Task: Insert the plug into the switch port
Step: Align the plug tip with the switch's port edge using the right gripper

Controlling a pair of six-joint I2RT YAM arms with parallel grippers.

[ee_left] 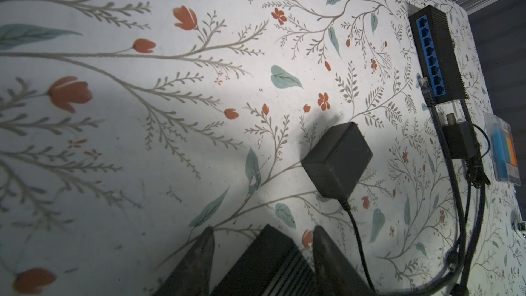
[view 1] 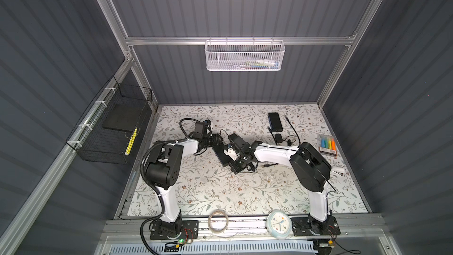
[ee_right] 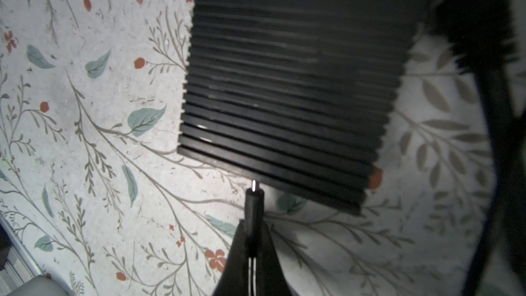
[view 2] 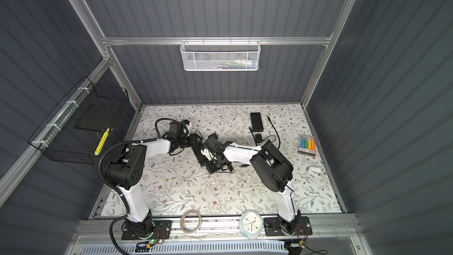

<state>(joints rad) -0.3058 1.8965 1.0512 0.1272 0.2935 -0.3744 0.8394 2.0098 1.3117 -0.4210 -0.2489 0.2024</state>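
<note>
The switch [view 1: 221, 157] [view 2: 201, 158] is a flat black ribbed box lying aslant mid-table. My left gripper [ee_left: 264, 228] holds its far end, a finger [ee_left: 199, 254] against each side; in both top views it sits at that end [view 1: 217, 143]. At the near end my right gripper [ee_right: 252, 232] [view 1: 236, 166] is shut on the plug [ee_right: 254, 206], a thin black barrel with a bright metal tip. The tip stands just short of the switch's [ee_right: 287, 81] near edge. The port itself is hidden from every view.
A second black box with blue ports [ee_left: 435, 55] [view 1: 274, 120] lies at the back right with cables and a small adapter [view 1: 278, 138]. A black power adapter [ee_left: 337, 159] lies beyond the left fingers. Highlighter pack [view 1: 328, 144], clock [view 1: 279, 224], tape roll [view 1: 218, 222], black wire basket [view 1: 110, 123].
</note>
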